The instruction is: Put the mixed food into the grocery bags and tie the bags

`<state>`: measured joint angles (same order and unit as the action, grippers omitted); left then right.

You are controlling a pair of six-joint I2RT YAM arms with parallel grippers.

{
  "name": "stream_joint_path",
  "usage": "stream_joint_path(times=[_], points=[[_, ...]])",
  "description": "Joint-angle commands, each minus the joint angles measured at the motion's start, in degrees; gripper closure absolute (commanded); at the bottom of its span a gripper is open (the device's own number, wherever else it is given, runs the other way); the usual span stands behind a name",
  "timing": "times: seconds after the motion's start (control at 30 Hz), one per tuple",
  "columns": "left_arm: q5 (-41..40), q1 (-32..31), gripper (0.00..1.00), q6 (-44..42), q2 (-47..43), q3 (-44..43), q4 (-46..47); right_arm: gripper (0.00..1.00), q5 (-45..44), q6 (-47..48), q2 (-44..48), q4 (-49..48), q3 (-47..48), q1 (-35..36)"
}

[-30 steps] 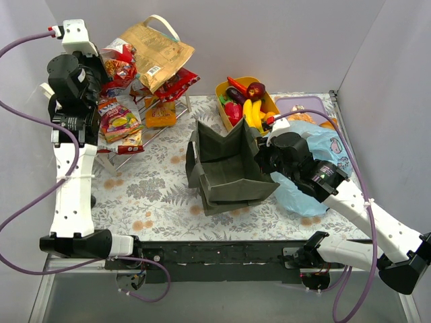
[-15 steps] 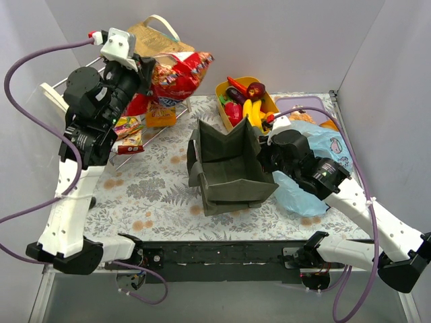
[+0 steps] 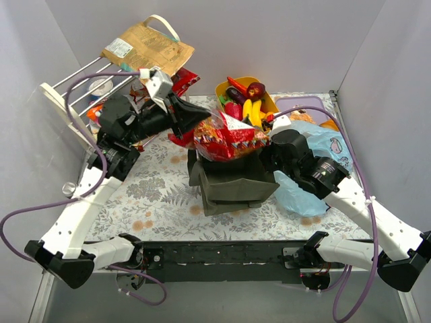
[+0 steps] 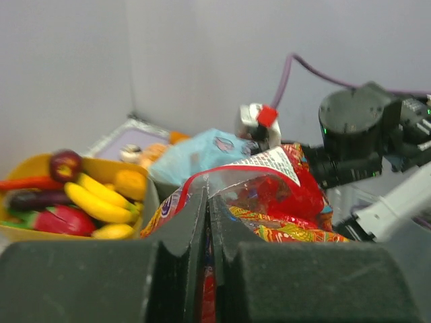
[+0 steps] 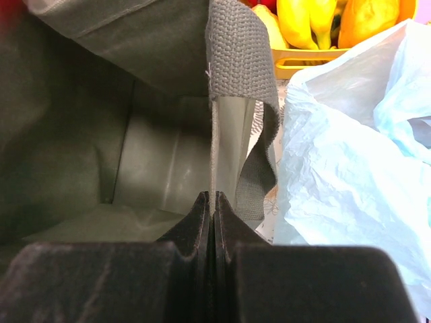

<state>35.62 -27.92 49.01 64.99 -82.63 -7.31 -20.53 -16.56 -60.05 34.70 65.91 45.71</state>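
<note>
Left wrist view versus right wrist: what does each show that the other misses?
Only left wrist: the left claw shut on a red packet, with the right arm behind it. Only right wrist: the right claw shut on the tote wall, plus its strap and inside, no food visible there. Both: the blue bag and the yellow tub with bananas.

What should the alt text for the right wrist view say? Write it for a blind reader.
The right arm's black fingers are shut on a thin wall of a boxy dark olive-green fabric tote, whose visible inside looks bare. A grey webbing strap hangs beside them, with a crumpled light-blue plastic bag to the right and yellow toy bananas above.
</note>
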Motion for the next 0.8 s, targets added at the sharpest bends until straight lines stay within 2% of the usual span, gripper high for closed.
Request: stream_joint_path(times=[0.0,0.13,0.23,0.5,0.57,0.77], points=[[6.0,0.0,1.0,4.8,-2.9,6.5,12.6,0.99,-3.0,-0.2,0.7,0.0,2.8,0.0],[8.1,0.0,1.0,8.3,-4.1,13.1,17.7,0.99,-4.5,-0.1,0.6,0.4,2.9,-0.1],[8.4,-0.1,1.0,8.8,-3.2,15.9,17.9,0.99,-4.9,-0.1,0.2,0.6,3.3,-0.1],[11.2,-1.1,1.0,11.0,0.6,18.3,19.9,0.99,-6.4,-0.8,-0.4,1.2,3.0,-0.1],[10.4,-2.0,1.0,10.1,1.2,20.6,19.0,0.99,-6.2,-0.9,-0.1,1.1,2.9,-0.1],[-0.3,-7.7,1.0,3.8,0.8,29.9,16.5,0.99,-7.9,-0.7,0.7,1.1,2.6,-0.1]])
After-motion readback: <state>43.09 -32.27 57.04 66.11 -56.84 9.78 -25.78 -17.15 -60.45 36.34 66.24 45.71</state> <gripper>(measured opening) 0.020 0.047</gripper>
